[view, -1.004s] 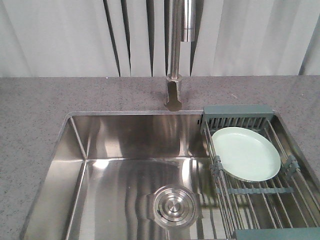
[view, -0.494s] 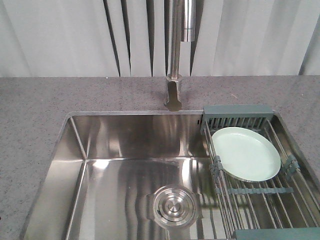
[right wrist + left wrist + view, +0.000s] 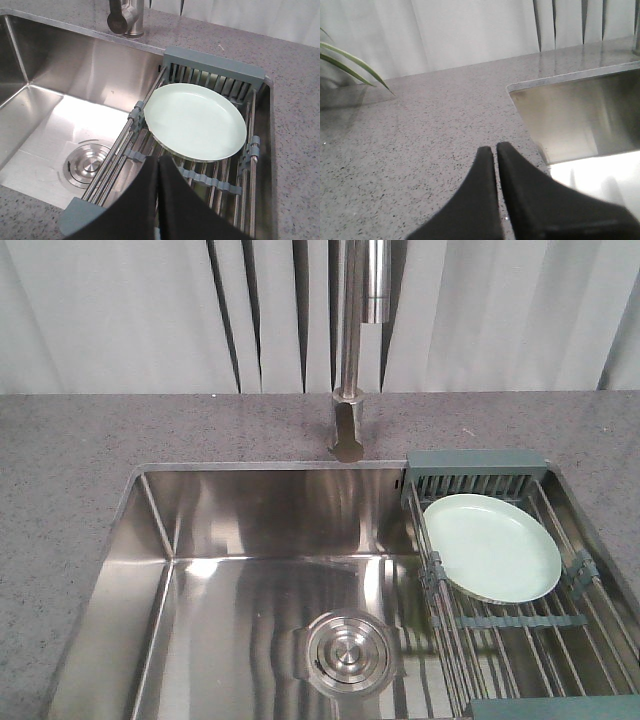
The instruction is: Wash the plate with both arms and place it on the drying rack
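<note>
On the drying rack (image 3: 200,172) over the sink's (image 3: 230,540) right side lies the plate (image 3: 195,122), untouched. Right tool (image 3: 158,165) hovers clenched nearby; left tool (image 3: 495,152), clenched, over the worktop (image 3: 420,130). Nothing seems left to do.

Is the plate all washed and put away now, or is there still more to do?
It looks put away: the mint-green plate lies on the drying rack over the sink, with nothing holding it. Whether it got washed, the pictures cannot tell. Nothing is in hand: the left gripper is over the countertop and the right gripper is above the rack, both with jaws shut and empty. Nothing seems left.
</note>
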Robot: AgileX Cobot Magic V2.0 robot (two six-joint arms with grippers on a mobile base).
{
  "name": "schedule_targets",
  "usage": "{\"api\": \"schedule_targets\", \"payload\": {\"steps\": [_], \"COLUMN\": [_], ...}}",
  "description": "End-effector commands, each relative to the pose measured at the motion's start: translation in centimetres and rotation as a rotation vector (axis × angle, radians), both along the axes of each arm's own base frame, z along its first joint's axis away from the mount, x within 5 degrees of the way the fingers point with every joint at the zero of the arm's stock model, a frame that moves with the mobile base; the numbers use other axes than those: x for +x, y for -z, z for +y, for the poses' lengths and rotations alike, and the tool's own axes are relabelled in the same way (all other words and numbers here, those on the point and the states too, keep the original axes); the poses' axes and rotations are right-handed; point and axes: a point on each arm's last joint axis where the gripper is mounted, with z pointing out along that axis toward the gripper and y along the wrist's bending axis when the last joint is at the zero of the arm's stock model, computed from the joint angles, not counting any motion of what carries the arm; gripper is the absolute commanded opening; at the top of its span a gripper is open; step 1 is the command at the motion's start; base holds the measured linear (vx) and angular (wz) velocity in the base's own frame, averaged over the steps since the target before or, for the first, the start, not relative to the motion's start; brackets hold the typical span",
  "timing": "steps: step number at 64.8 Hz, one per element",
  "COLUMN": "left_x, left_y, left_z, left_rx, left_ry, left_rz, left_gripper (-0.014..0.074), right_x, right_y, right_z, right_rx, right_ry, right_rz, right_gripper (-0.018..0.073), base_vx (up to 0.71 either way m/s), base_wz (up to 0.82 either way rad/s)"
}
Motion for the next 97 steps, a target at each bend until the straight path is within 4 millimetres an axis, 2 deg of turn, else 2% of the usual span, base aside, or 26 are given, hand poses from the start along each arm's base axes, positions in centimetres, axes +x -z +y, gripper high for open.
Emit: {"api": "schedule_targets", "payload": {"steps": [1, 60, 70, 79, 88, 97], "left_x": [-0.2, -0.2, -0.2, -0.2, -0.2, -0.2], "left_y": [-1.6, -1.6, -1.6, -1.6, -1.6, -1.6], "left_z": [0.1, 0.1, 0.1, 0.1, 0.1, 0.1], "left_rx": [-0.046, -0.058, -0.058, -0.058, -0.058, -0.058], "left_ry": [-0.015, -0.016, -0.016, -0.016, -0.016, -0.016], "left_rz": [-0.112, -0.111, -0.111, -0.111, -0.111, -0.110], "left_gripper": [0.0022, 0.0022, 0.0022, 0.0022, 0.0022, 0.0022], "right_x": [0.3, 0.3, 0.4, 0.0, -0.6, -0.5], "right_y": [-1.2, -1.2, 0.7, 2.5, 4.3, 6.7], "right_z": [0.0, 0.0, 0.0, -0.4, -1.0, -1.6], "right_rx": [0.019, 0.024, 0.023, 0.044, 0.158, 0.246], "right_ry": [0.013, 0.013, 0.017, 0.057, 0.166, 0.261], "right_rz": [-0.068, -0.068, -0.037, -0.124, -0.228, -0.239], "right_gripper": [-0.0004, -0.0004, -0.0004, -0.0004, -0.0004, -0.0004], "base_vx": [0.00, 0.00, 0.00, 0.00, 0.00, 0.00], "base_wz": [0.00, 0.00, 0.00, 0.00, 0.00, 0.00]}}
